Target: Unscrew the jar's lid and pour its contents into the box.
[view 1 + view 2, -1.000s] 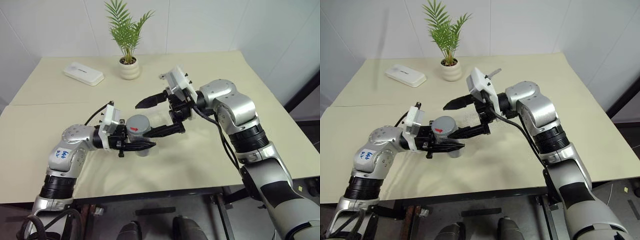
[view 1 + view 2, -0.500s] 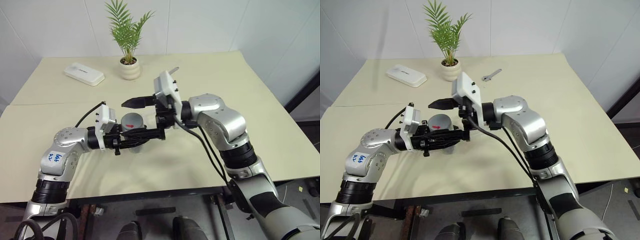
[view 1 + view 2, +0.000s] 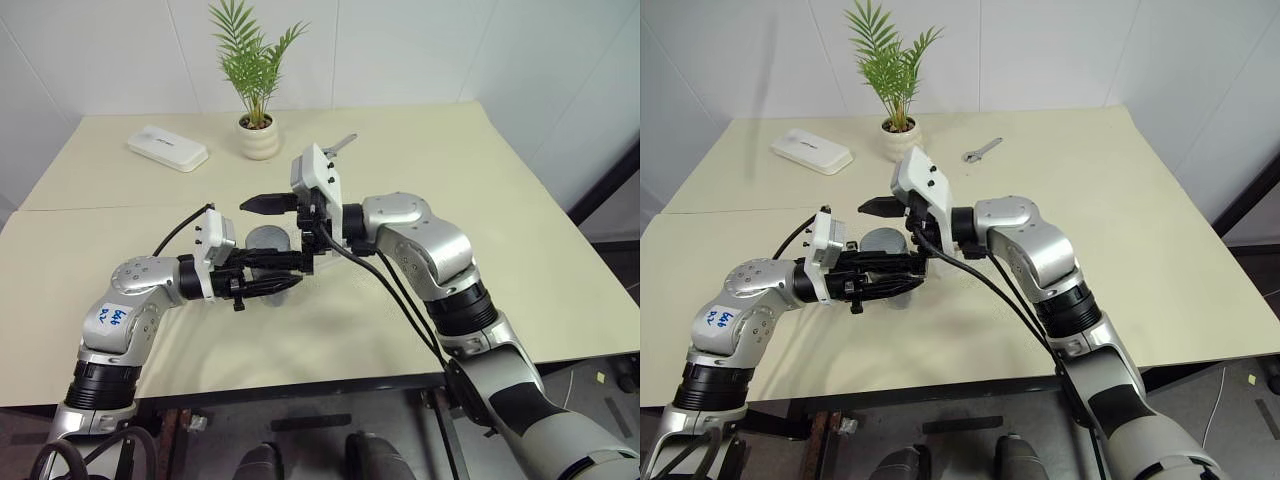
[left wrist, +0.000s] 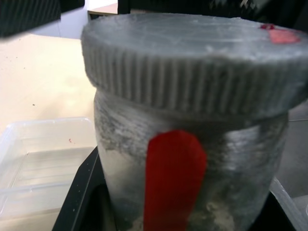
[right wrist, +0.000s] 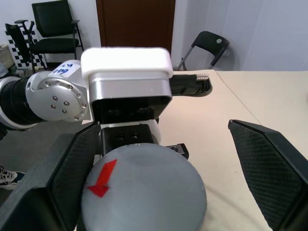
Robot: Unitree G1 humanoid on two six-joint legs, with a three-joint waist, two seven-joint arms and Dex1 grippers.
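Sitting clamped between the fingers of the left gripper (image 3: 262, 272), the jar (image 4: 192, 173) is held upright just above the table (image 3: 520, 210), its grey lid (image 5: 144, 192) not yet unscrewed and a red mark showing on its side. The contents cannot be made out through the cloudy wall. The right gripper (image 3: 268, 232) points in from the opposite side with its fingers (image 5: 269, 168) spread wide on either side of the lid, not touching it.

The main risk, as I judge it, is the closing: the lid sits nearer one finger than the other in the right wrist view, so an off-centre squeeze could push the jar sideways in the left grip or tip it. If the right fingers catch only the lid's edge, the twist may slip over the ridged rim rather than turn it. A hard twist could also rotate the whole jar inside the left fingers, leaving the lid as tight as it is.

The box (image 4: 43, 163), a clear tray, lies on the table just beside and below the jar; a jolted jar could knock it aside. The plant pot (image 3: 259, 137), the white device (image 3: 167, 148) and a wrench (image 3: 982, 150) lie well apart.
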